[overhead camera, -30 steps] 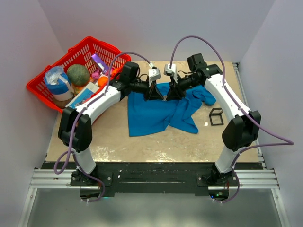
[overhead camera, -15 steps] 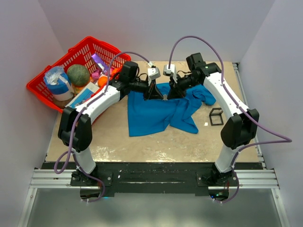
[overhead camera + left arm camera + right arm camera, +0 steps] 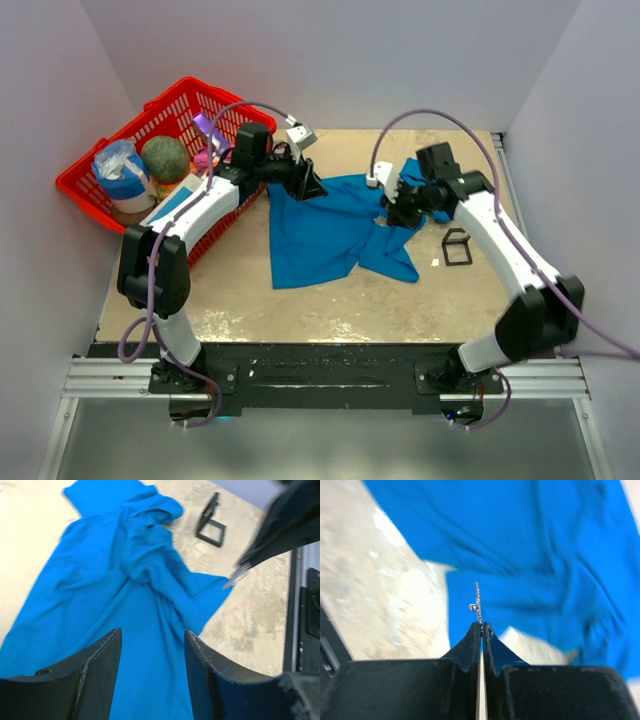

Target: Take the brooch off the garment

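The garment (image 3: 330,230) is a bright blue T-shirt lying crumpled on the table, also seen in the left wrist view (image 3: 125,595) and the right wrist view (image 3: 535,555). My right gripper (image 3: 481,624) is shut on the brooch (image 3: 477,600), a thin silvery sparkly piece seen edge-on and sticking out past the fingertips. No cloth hangs from it. In the top view my right gripper (image 3: 392,215) hovers over the shirt's right side. The left wrist view shows a silvery glint (image 3: 237,576) at its tip. My left gripper (image 3: 312,185) is open with nothing in it (image 3: 152,632), over the shirt's far left corner.
A red basket (image 3: 75,185) full of assorted items stands at the table's back left, close to the left arm. A small black frame stand (image 3: 457,246) sits right of the shirt, also in the left wrist view (image 3: 210,522). A tiny white bit (image 3: 435,262) lies near it.
The two grippers met at the shirt's far middle. Now the left one has opened and pulled back left. The right one has closed tight and drawn away to the right with the brooch.
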Available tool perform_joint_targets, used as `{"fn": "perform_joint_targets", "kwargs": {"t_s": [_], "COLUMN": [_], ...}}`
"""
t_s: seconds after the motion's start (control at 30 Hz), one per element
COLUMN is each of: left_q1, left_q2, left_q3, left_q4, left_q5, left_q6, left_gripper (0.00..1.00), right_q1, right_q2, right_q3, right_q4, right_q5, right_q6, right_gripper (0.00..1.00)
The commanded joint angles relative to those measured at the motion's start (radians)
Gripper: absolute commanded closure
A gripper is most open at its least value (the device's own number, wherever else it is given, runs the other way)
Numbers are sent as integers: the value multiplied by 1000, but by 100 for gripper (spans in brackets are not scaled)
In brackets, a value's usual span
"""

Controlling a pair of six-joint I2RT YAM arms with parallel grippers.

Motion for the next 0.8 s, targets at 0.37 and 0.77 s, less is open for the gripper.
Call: {"fn": "perform_joint_targets", "kwargs": {"t_s": [0.37,0.77], "left_q1": [18,14], "left_q2": [13,-19], "left_q3": [-23,-77], "left_q4": [138,141], "left_q5": [-13,-36], "left_q6": [-65,-50], "left_gripper": [43,43], "right_q1": [-44,-159], "right_q2": [-474,-458], "right_q3": [-520,-698], "right_q4": [184,460], "right_q5": [876,904], "right_q6": [28,-215], "right_gripper": [100,100]}}
